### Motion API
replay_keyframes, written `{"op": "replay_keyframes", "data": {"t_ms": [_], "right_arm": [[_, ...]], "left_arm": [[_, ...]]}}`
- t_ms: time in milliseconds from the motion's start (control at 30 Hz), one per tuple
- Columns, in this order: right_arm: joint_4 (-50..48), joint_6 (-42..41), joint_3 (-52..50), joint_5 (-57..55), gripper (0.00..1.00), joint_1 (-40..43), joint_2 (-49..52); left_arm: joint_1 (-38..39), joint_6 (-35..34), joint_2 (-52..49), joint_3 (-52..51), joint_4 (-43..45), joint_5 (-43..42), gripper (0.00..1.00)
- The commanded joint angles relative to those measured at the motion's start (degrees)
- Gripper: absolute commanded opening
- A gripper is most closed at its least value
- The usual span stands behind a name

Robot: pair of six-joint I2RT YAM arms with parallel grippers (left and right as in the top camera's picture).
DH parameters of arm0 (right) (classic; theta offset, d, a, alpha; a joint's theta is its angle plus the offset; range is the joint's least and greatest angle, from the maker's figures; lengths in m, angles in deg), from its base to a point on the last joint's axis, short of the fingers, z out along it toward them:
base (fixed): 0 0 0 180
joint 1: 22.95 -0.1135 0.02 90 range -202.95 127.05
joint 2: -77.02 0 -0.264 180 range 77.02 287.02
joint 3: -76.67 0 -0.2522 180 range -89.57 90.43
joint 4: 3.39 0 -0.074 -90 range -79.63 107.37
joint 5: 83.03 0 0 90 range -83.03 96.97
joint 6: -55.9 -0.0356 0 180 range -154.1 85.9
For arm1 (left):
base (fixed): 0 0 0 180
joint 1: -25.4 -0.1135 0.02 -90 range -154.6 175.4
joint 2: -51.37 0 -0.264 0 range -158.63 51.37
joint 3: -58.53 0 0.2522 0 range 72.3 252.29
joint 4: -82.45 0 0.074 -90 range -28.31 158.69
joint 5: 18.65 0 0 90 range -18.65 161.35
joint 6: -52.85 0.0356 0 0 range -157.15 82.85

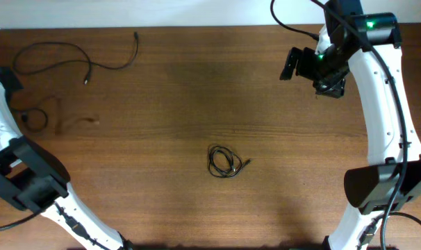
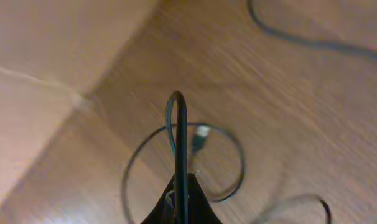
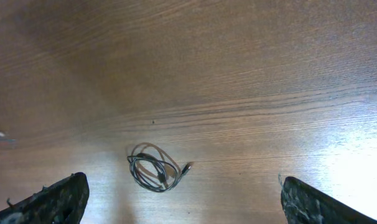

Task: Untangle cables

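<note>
One thin black cable lies coiled in a small tangle at the table's centre, and it also shows in the right wrist view. A second cable lies spread loose at the far left. My left gripper is shut on a third black cable that arches up out of its fingers. The rest of that cable lies in a loop on the wood with a white-tipped plug. In the overhead view this cable is near the left edge. My right gripper is open and empty, held high at the far right.
The table's left edge runs close to my left gripper. The left arm and the right arm reach in from the front edge, well inward of the corners.
</note>
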Motion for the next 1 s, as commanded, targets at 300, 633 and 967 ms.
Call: {"op": "replay_keyframes", "data": {"t_ms": [300,633,967], "right_arm": [[-0.1,0.6,0.2,-0.5,0.99,0.3,-0.4],[-0.1,0.6,0.2,-0.5,0.98,0.3,-0.4],[-0.1,0.6,0.2,-0.5,0.98,0.3,-0.4]], "left_arm": [[-1.0,-0.4,-6.4,2.9,-3.7,-6.2,0.17],[-0.9,-0.4,-6.6,3.7,-12.8,-12.4,0.99],[-0.2,-7.1,4.6,12.3,-18.3,-53.3,0.99]]}}
